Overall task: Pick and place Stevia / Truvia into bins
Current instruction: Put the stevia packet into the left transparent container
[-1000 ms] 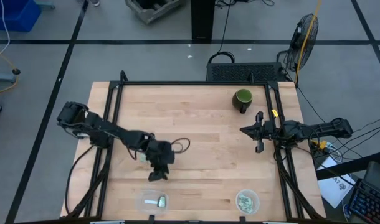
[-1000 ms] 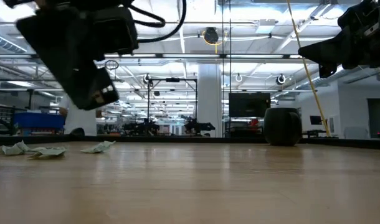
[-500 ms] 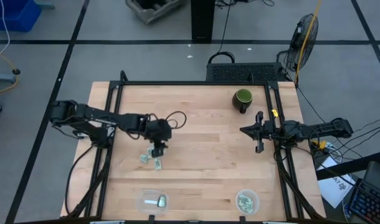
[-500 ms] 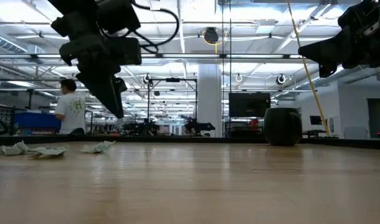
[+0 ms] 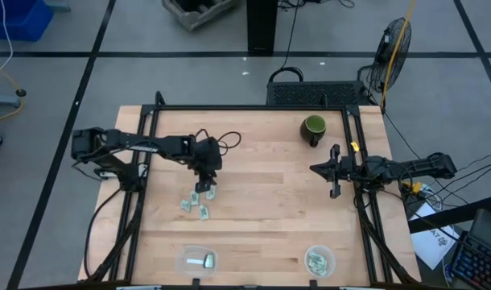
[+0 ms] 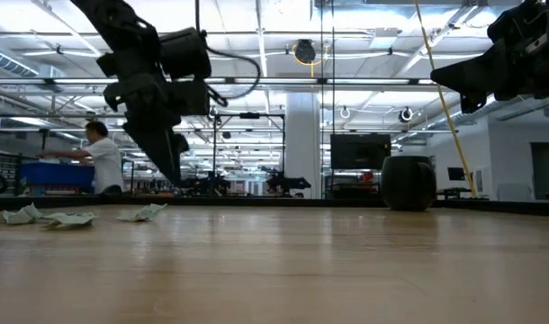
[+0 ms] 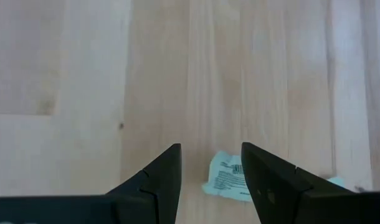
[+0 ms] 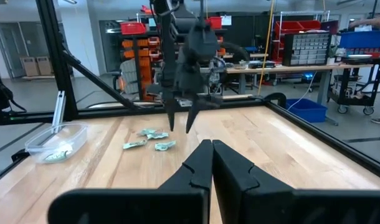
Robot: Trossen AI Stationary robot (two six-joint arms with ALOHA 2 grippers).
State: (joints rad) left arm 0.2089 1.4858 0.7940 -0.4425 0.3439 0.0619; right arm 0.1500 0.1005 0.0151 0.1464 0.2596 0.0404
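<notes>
Several pale green and white sachets (image 5: 194, 199) lie flat in a loose cluster on the wood table left of centre; they also show in the low view (image 6: 141, 213). My left gripper (image 5: 208, 184) hovers open just above the cluster's far side, fingers pointing down, with one sachet (image 7: 226, 179) showing between its fingertips (image 7: 209, 163). A rounded-rectangular clear bin (image 5: 197, 260) at the near edge holds one sachet. A round clear bin (image 5: 319, 259) holds several. My right gripper (image 5: 334, 171) waits shut at the table's right side.
A dark green mug (image 5: 314, 127) stands at the far right of the table. A black metal frame (image 5: 229, 108) runs round the table's edges. Bare wood lies between the cluster and my right gripper. A person (image 6: 99, 157) stands in the room far behind the table.
My left gripper has gone from beside the rounded-rectangular bin toward the table's far edge, and now stands over the loose sachets. The sachets and bins have stayed where they were.
</notes>
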